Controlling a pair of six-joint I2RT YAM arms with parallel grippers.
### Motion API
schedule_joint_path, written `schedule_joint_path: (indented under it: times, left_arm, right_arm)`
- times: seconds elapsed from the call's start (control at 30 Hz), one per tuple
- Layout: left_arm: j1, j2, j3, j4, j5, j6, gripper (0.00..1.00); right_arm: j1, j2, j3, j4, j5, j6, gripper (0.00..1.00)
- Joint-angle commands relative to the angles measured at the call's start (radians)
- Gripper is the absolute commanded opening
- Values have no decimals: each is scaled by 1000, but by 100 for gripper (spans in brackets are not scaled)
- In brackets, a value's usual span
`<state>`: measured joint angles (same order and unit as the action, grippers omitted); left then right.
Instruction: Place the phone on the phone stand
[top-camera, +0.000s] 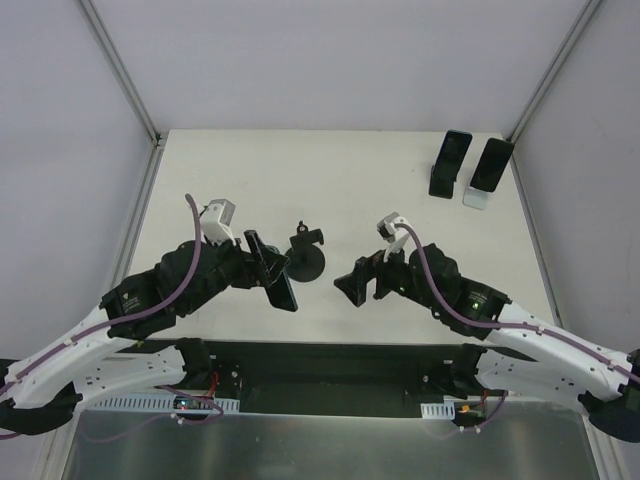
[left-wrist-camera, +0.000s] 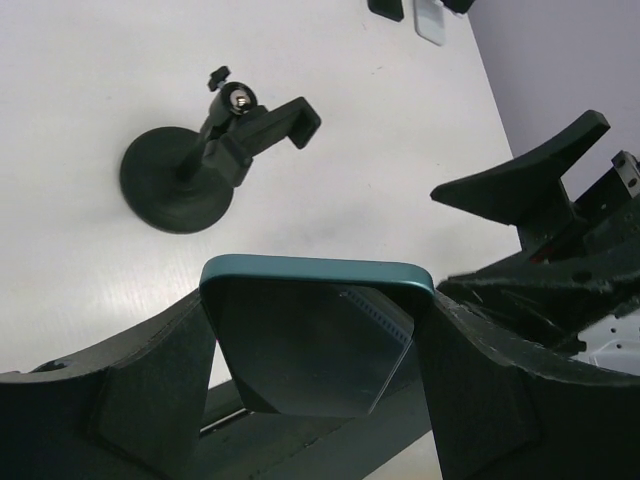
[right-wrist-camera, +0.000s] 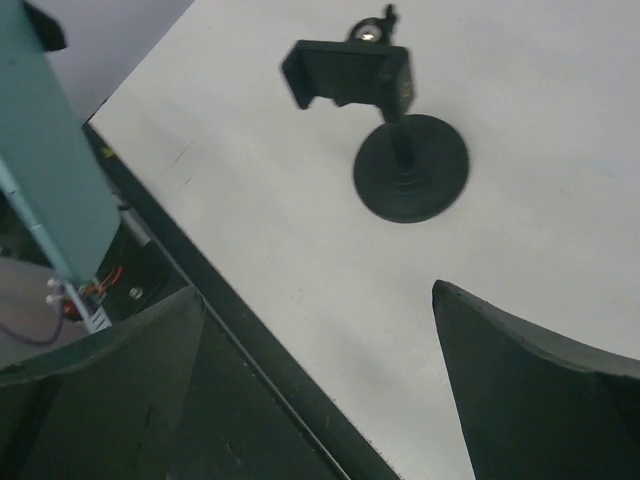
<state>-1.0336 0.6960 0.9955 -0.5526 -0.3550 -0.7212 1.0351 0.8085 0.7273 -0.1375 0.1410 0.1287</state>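
Phone (left-wrist-camera: 310, 345) is looking stiff and slick, so my left gripper (left-wrist-camera: 315, 330) is pinching its side edges; right gripper (right-wrist-camera: 320, 380) is gaping empty

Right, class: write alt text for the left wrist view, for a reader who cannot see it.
The left arm's jaws grip a teal-edged phone by its sides, its dark face toward the camera. Beyond it, on the white table, stands a black phone stand with a round base and an empty clamp. Part of the right arm shows at the right edge.
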Motion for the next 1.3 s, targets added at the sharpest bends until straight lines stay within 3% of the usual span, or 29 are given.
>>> schedule_joint_path:
  times: [0.0,0.2,0.43,0.57,0.77,0.97,1.0,1.03,1.07,1.1,1.13,1.17,1.2,1.27]
  left_arm:
    - [0,9,63,-44,-85,-69,0]
    - [0,132,124,-46,-144,-127,0]
    - [0,163,157,-44,-134,-185,0]
    - [0,148,144,-37,-119,-221,0]
    - [0,134,111,63,-35,-222,0]
    - [0,146,92,138,71,-190,0]
    - [0,146,89,149,95,-184,0]
    - [0,146,83,173,111,-173,3]
    - [0,146,83,178,128,-146,30]
    - [0,146,83,181,158,-127,48]
    - [0,143,83,187,175,-107,76]
    - [0,134,80,191,188,-60,94]
    - [0,128,74,197,197,-40,99]
    - [0,97,48,229,231,34,99]
  right_arm:
    - [19,70,70,131,-293,-64,97]
    - [181,248,210,228,-236,-64,88]
    - [240,380,290,162,50,-69,77]
    - [240,388,268,203,75,-69,66]
    - [238,391,209,344,-37,-41,54]
    - [240,353,158,389,-57,-21,12]
    - [238,327,130,397,-54,-21,1]
    - [238,311,115,417,-57,-21,1]
    - [237,292,97,423,-55,-26,1]
    - [233,249,66,426,-55,-26,1]
    - [217,226,49,423,-63,-26,1]
    - [206,201,34,420,-76,-12,1]
    - [188,154,18,415,-96,0,1]
    - [126,80,-31,403,-174,40,1]
